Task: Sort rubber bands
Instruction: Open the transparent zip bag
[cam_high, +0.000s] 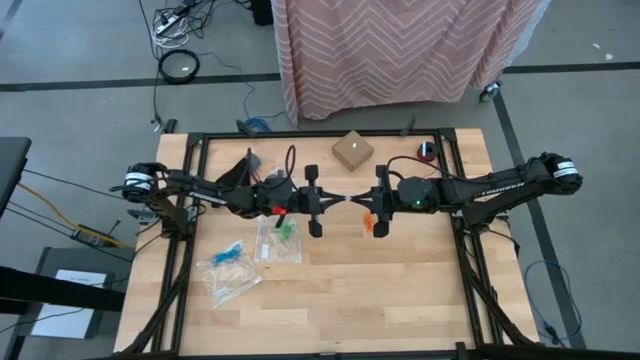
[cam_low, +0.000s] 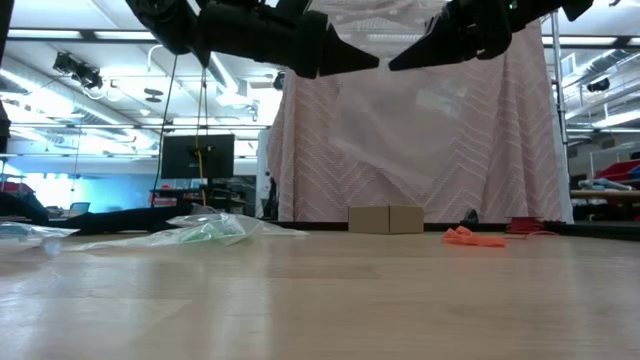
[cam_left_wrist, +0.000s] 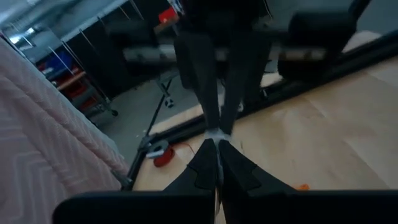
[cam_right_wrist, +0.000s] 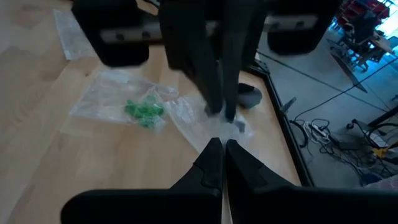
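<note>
A clear plastic bag (cam_low: 400, 120) hangs in the air over the table's middle, between my two grippers. My left gripper (cam_high: 340, 199) and my right gripper (cam_high: 355, 198) meet tip to tip there, both shut on the bag's top. Orange rubber bands (cam_high: 372, 222) lie in a small heap on the table just under my right gripper. Green rubber bands (cam_high: 287, 230) lie inside a clear bag (cam_high: 275, 240) on the table, and blue ones (cam_high: 232, 252) inside another. My left gripper pinches the hanging bag's upper edge (cam_left_wrist: 214, 134) between its two fingertips, coming in level from the table's left. The bag hangs below the fingers, clear of the table. My right gripper pinches the same upper edge (cam_right_wrist: 231, 124) between its fingertips, slanting slightly down from the table's right, right against the other gripper's tips. The bag hangs slack beneath.
A small cardboard box (cam_high: 352, 150) stands near the far edge, with a red and black object (cam_high: 427, 152) to its right. More clear bags (cam_high: 228, 280) lie at the near left. A pink patterned cloth (cam_high: 400, 50) hangs beyond the far edge.
</note>
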